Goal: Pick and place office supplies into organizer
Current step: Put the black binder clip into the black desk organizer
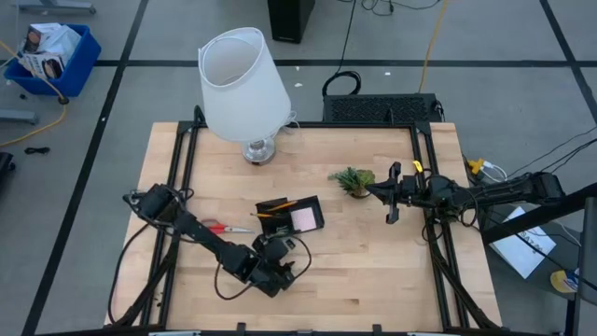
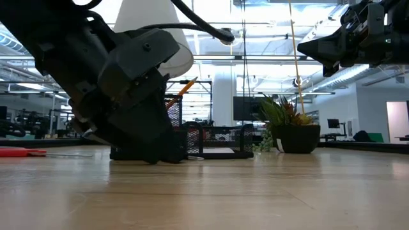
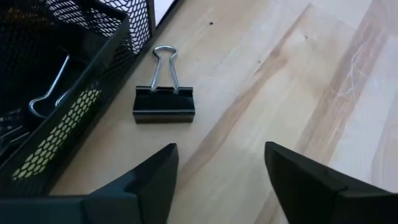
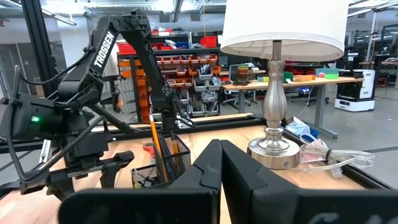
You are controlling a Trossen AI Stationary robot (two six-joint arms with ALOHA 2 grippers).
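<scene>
Just ahead of the open left pincer [image 3: 217,168], apparently untouched: binder clip [image 3: 164,102].

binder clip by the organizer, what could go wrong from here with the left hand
1. The binder clip lies flat on the table right beside the organizer wall; the open left hand might catch the mesh wall with one finger and shove the tray.
2. The clip sits low and flat with its wire handles folded out, so the fingers may slide over it or push it along the wood rather than grip it.
3. The right hand waits shut near the plant, well clear.
</scene>
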